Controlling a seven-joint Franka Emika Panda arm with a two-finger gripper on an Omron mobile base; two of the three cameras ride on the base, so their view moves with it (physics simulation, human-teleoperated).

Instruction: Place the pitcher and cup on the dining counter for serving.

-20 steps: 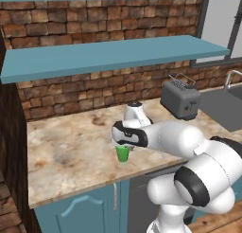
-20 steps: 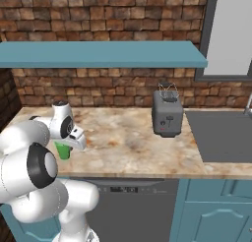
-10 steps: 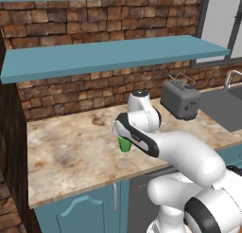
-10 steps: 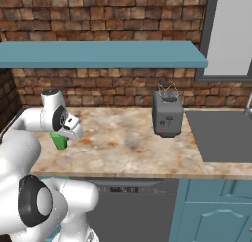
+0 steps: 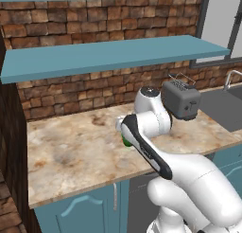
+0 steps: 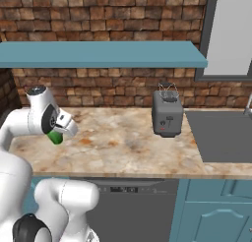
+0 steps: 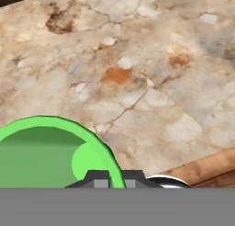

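Hand view looks down into the green cup (image 7: pixel 55 151), its rim pinched between the two nearly closed fingertips (image 7: pixel 98 178) of the gripper (image 7: pixel 115 179), above the marbled counter (image 7: pixel 151 73). Right base view shows the cup (image 6: pixel 55 137) held clear of the counter (image 6: pixel 128 147), well left of the toaster (image 6: pixel 167 113).

We can read no text, label, brand, number or sign anywhere here: the toaster (image 6: pixel 167 113) carries only a small dark mark on its front, too small for us to make out, and the dishwasher panel (image 6: pixel 123 189) under the counter (image 6: pixel 128 152) shows a thin dark strip with pale flecks that we cannot resolve into characters
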